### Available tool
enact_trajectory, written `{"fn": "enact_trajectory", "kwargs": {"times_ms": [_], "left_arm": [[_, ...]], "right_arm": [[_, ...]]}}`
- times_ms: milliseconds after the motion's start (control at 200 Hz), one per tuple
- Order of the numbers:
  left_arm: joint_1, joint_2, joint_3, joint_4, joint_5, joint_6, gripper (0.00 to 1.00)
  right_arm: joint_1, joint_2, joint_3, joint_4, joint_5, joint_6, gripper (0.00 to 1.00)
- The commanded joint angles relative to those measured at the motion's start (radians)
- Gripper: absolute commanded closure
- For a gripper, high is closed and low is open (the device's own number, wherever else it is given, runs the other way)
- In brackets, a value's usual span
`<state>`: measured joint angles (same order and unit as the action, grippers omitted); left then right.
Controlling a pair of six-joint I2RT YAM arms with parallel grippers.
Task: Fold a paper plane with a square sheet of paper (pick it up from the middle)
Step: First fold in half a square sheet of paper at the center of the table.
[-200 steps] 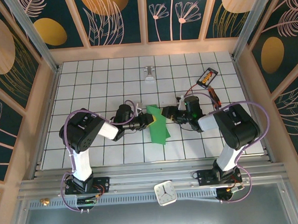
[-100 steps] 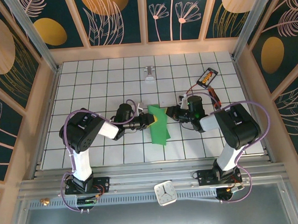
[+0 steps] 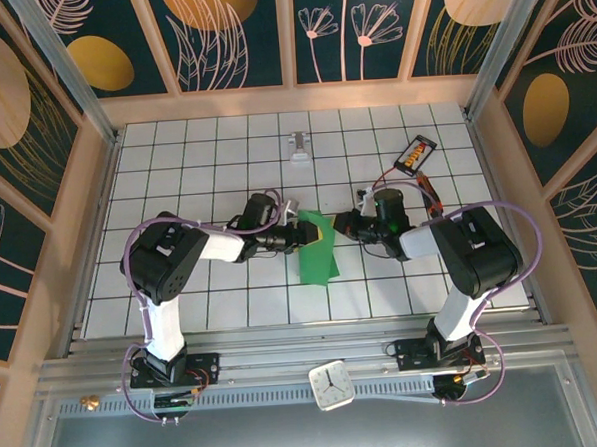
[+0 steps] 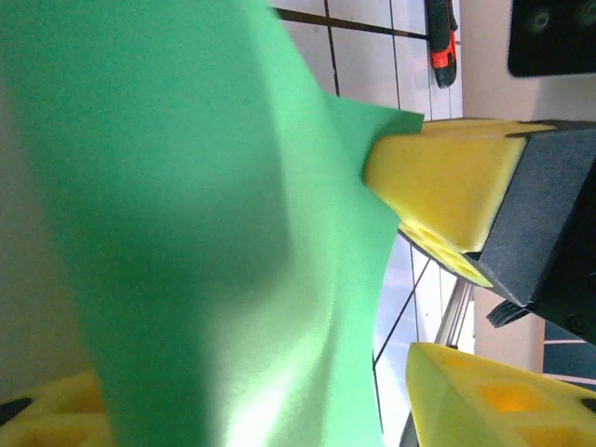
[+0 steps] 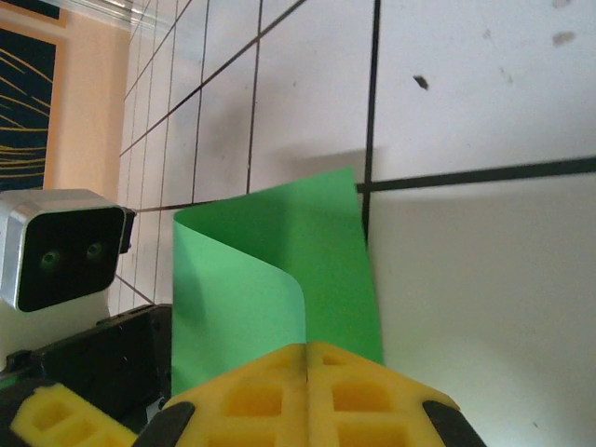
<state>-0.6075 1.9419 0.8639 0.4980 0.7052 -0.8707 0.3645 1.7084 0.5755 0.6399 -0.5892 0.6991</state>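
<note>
A thin, bright green sheet of paper (image 3: 317, 248) is found in the middle of the white tiled table (image 3: 175, 160), right between the two sets of jaws. The green sheet of paper is bent over on itself in a soft curve, which is seen well from the right wrist (image 5: 270, 279). Whether its near end rests on the table cannot be told.

One edge of the paper is pinched by the right gripper (image 5: 307, 349). Its yellow pads are pressed tight together, and the paper is caught in the thin line between them. From above, the right gripper (image 3: 337, 226) is seen at the right edge of the paper.

The left gripper (image 3: 301, 233) is placed at the other edge, facing the right one. Its yellow fingers are spread wide apart (image 4: 247, 372), and the paper (image 4: 186, 233) is seen in the gap between them. Whether the paper is touched by these fingers cannot be told.

A red-handled screwdriver (image 4: 445, 42) is laid on the table well past the right jaws. A small black and orange box (image 3: 415, 154) is set farther off than that. A white square clock (image 3: 332, 385) is placed nearer than both jaws, between the arm bases.
</note>
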Motion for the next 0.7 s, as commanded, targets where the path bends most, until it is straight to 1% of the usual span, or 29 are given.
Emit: {"fn": "enact_trajectory", "kwargs": {"times_ms": [0,170,335,520,590,691], "left_arm": [[0.005,0.016,0.024,-0.166,-0.039,0.109,0.35],[0.005,0.019,0.039,-0.229,-0.051,0.153,0.31],[0.005,0.013,0.037,-0.239,-0.054,0.156,0.27],[0.005,-0.003,0.035,-0.275,-0.09,0.155,0.22],[0.006,-0.01,0.039,-0.303,-0.114,0.165,0.21],[0.005,-0.01,0.049,-0.339,-0.145,0.176,0.26]], "right_arm": [[0.007,0.003,0.05,-0.049,0.024,-0.064,1.0],[0.008,0.023,0.101,-0.098,0.025,-0.101,1.0],[0.007,0.057,0.148,-0.125,0.02,-0.127,1.0],[0.016,0.098,0.18,-0.119,-0.005,-0.121,1.0],[0.019,0.109,0.185,-0.112,-0.01,-0.113,1.0],[0.021,0.125,0.19,-0.099,-0.018,-0.103,1.0]]}}
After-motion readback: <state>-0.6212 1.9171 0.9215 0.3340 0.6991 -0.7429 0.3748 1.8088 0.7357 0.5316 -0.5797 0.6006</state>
